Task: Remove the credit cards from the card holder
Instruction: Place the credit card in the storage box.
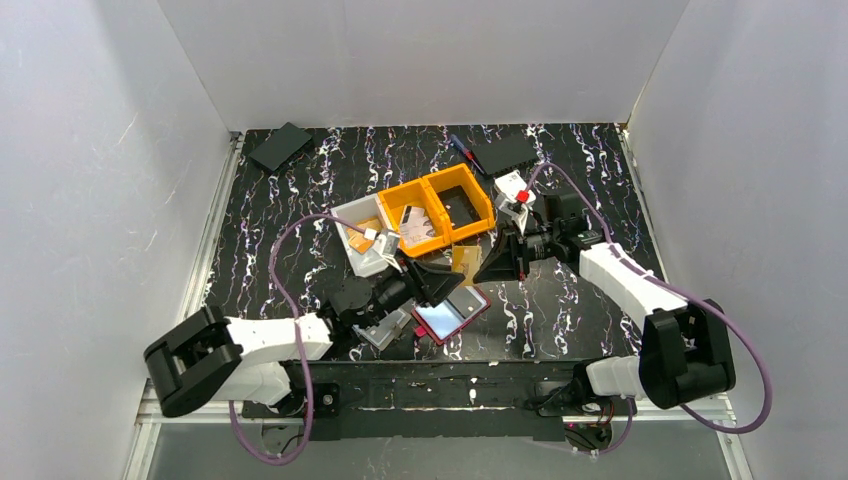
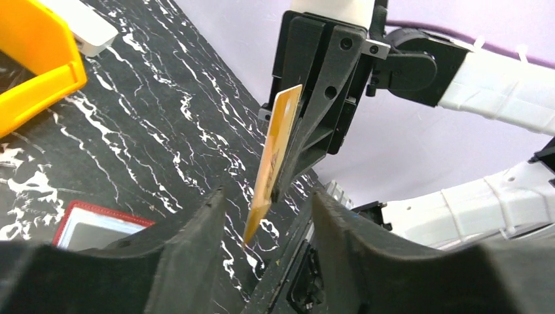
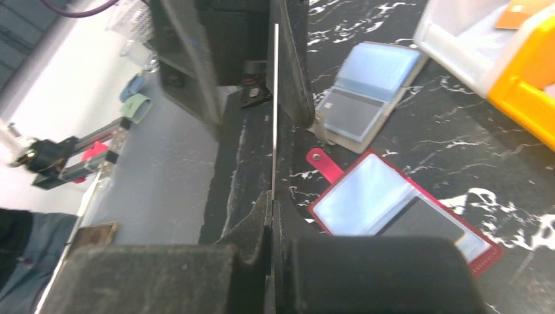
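Note:
The red card holder lies open on the table with its shiny inside up. It also shows in the right wrist view and, at a corner, in the left wrist view. My right gripper is shut on a tan-orange credit card and holds it on edge above the table. In the right wrist view the card runs edge-on out of the shut right gripper. My left gripper is open; in its wrist view the card hangs between its spread fingers, untouched.
A grey card wallet lies open left of the red holder. Two orange bins and a white bin stand behind. Black flat objects lie at the back left and back right.

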Robot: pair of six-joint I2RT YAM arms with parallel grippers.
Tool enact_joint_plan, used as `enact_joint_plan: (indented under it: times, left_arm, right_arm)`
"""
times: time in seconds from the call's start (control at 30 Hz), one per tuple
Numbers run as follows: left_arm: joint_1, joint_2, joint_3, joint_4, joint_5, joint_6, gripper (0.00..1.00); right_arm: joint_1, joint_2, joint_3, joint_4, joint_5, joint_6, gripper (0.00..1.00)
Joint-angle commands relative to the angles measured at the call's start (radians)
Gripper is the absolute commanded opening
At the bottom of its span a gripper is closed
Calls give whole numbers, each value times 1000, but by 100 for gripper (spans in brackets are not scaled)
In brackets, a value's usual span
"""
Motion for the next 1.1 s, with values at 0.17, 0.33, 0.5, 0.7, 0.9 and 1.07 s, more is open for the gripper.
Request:
enact_joint_plan:
  times: [0.17,0.33,0.5,0.7,0.9,1.07]
  left_arm:
    - [8,-523,-21,-674,-159,127,89]
    - [17,-753,160,-1323,-229,197,98]
    - [18,-827,300,-1647,-212,231,98]
    - [19,-893,362,-1774,-201,211,98]
    - [19,-1013,402,-1901,-306,189,98]
    - [18,-1117,464,-1993,-377,211,98]
  right_arm:
    - [37,-24,165,-360,352,-360,1]
    - [175,109,405,-612,693,-573,1]
    - [387,208,620,-657,1030,-587,1]
    - [571,399,887,-721,1295,-591,1]
    - [667,629,1153,-836,1438,-618,1]
    - [717,758,1306,-850,1526,-653,1]
